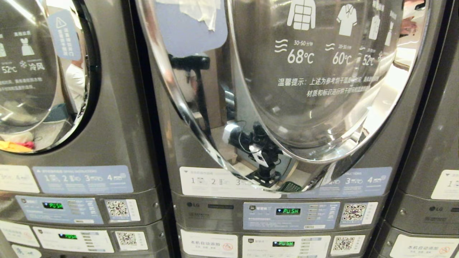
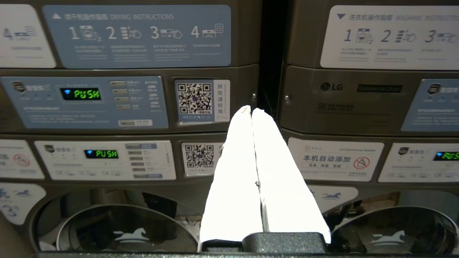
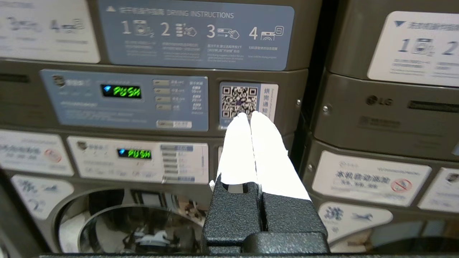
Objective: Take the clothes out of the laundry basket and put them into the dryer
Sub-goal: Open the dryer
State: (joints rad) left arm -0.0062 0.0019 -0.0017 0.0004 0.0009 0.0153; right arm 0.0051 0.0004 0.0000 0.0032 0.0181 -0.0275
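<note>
The dryer (image 1: pixel 288 215) fills the head view, with a round glass door (image 1: pixel 304 89) in a chrome rim that mirrors the room and the robot. The laundry basket and its clothes are out of view. My left gripper (image 2: pixel 252 109) is shut and empty, white fingers pressed together. It points level at the seam between the left and middle machine stacks. My right gripper (image 3: pixel 250 114) is also shut and empty, pointing at a QR label (image 3: pixel 239 102) near the seam between the middle and right stacks. Neither arm shows in the head view.
Another dryer (image 1: pixel 82 186) stands on the left, with yellow and red cloth (image 1: pixel 14 146) mirrored low in its chrome rim. A third machine (image 1: pixel 430 200) is on the right. Panels with green PUSH displays (image 2: pixel 80 94) sit above washer doors (image 2: pixel 125 229) in the wrist views.
</note>
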